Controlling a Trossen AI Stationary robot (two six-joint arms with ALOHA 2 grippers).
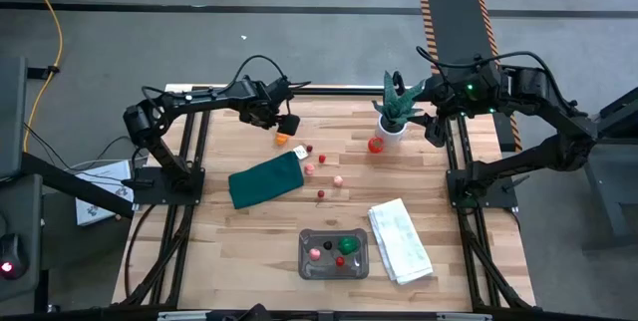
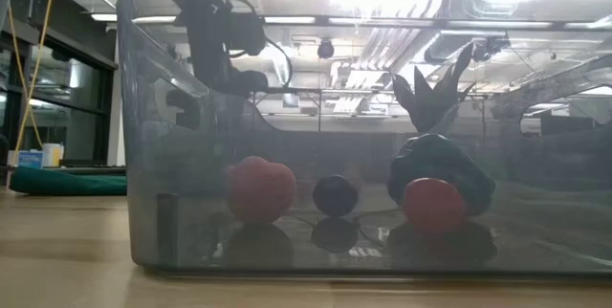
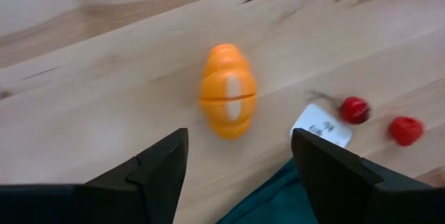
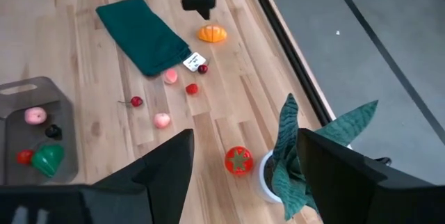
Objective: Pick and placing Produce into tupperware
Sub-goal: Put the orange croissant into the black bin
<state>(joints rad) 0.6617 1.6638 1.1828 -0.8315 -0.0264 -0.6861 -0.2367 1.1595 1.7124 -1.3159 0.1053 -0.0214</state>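
The left gripper hangs released just above the orange fruit on the worktop. The right gripper, spread and empty, waits by the potted plant. The tupperware holds several pieces.

The table is topped with pale wood planks of matt, visibly grained finish. The tupperware is moulded from clear greyish plastic, smooth and glossy, while the orange toy is given a smooth plastic sheen. At the table's nine o'clock side a dark green cloth of soft matt weave is seen, and at five o'clock a white towel of ribbed fabric.
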